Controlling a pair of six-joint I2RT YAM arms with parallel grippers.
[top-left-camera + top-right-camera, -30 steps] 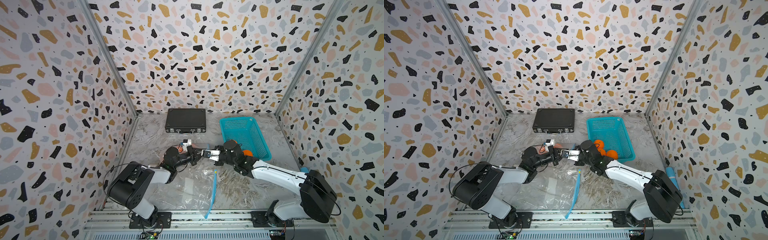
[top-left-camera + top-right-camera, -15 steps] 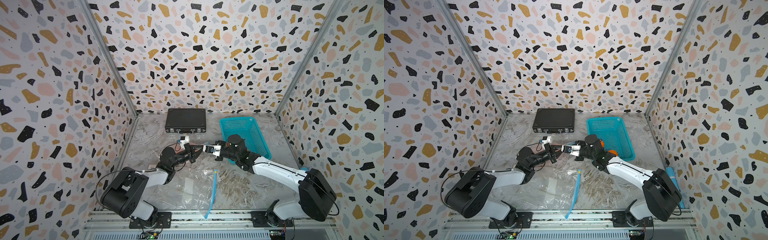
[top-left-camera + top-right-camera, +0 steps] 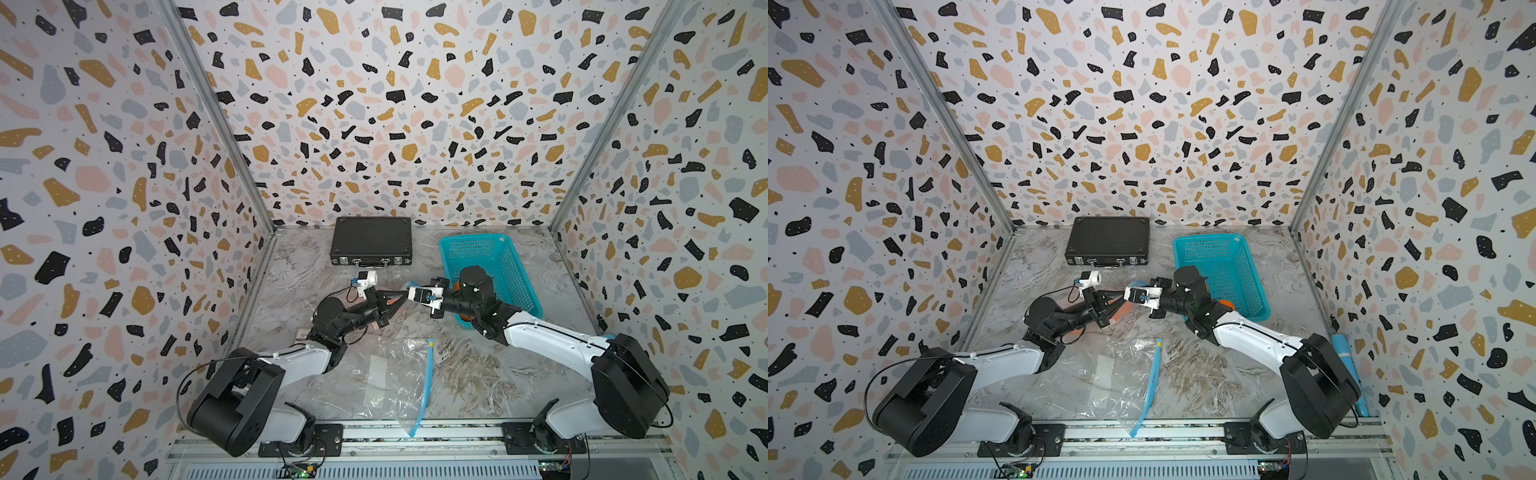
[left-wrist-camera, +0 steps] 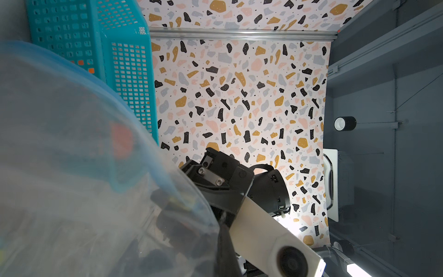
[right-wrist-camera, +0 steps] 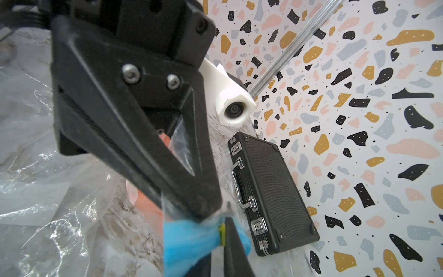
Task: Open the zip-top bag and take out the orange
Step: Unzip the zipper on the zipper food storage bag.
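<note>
Pinching zip-top bag rim, L jaws & R jaws both clamped.

Clear, crinkled zip-top bag, held up by its top edge between left gripper and right gripper, both clamped tip to tip on the bunched blue zip strip right by a yellow-green slider. Drapes down slack from that pinch, too crumpled at the strip to tell open from sealed. Orange visible only as a blurred orange patch through the plastic, below the pinched edge.
</note>
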